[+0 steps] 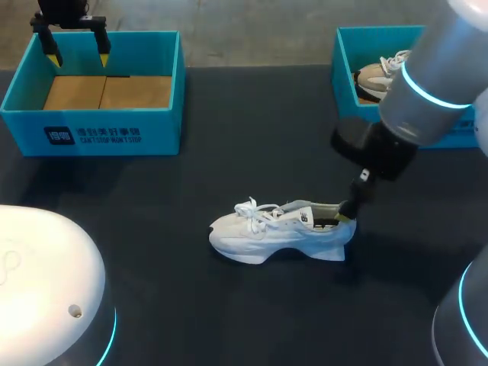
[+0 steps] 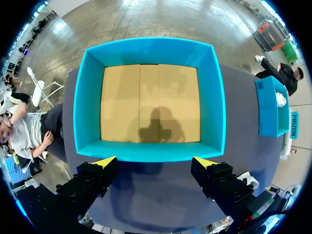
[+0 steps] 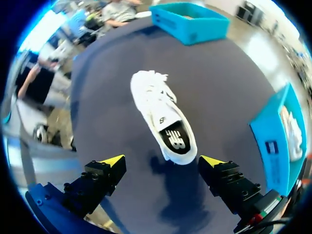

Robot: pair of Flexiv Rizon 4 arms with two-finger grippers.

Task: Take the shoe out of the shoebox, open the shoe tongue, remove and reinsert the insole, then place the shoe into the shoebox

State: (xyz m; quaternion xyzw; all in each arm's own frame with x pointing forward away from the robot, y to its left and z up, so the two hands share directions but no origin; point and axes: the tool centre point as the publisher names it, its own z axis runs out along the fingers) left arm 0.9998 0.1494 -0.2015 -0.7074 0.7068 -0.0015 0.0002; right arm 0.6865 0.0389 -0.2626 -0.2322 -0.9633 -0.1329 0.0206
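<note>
Right pincer (image 3: pixel 162 161) released wide, just behind heel of white shoe (image 1: pixel 267 232); shoe stands on sole on tabletop (image 1: pixel 229 130); shoebox (image 1: pixel 164 122) and left pincer (image 2: pixel 155 162), also released, well apart from shoe; risk: off-centre closing shoves heel, shoe spins.

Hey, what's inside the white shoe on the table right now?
A dark insole lies in the heel of the white shoe. Further forward the laces and upper cover the inside, so the toe end cannot be seen.
</note>
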